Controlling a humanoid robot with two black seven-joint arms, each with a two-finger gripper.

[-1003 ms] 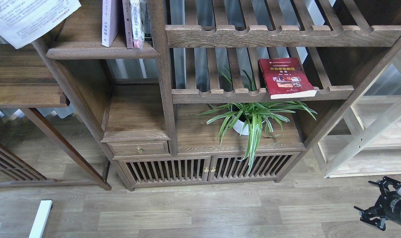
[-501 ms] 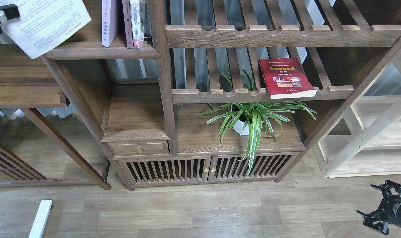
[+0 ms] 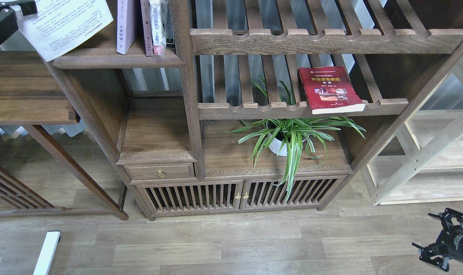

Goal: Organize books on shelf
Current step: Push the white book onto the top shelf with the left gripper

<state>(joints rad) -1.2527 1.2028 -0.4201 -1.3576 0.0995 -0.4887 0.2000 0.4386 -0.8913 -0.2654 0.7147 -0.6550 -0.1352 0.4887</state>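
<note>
Shelf [image 3: 116, 61]: dark-brown board, upper left.
White-covered book [image 3: 65, 23]: tilted, at shelf's left end, gripped by left claw [image 3: 4, 21].
Lavender book [image 3: 125, 26]: upright on shelf.
Red book [image 3: 330, 89]: flat on slatted rack [image 3: 254, 109].
Right claw [image 3: 437, 238]: low right, fingers spread, empty.

one head cam, looking fwd/down at shelving unit [image 3: 189, 114].

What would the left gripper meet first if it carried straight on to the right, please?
Probably the lavender book upright on the shelf: the left gripper carries a white-covered book rightward toward it, though depth is unclear.
</note>
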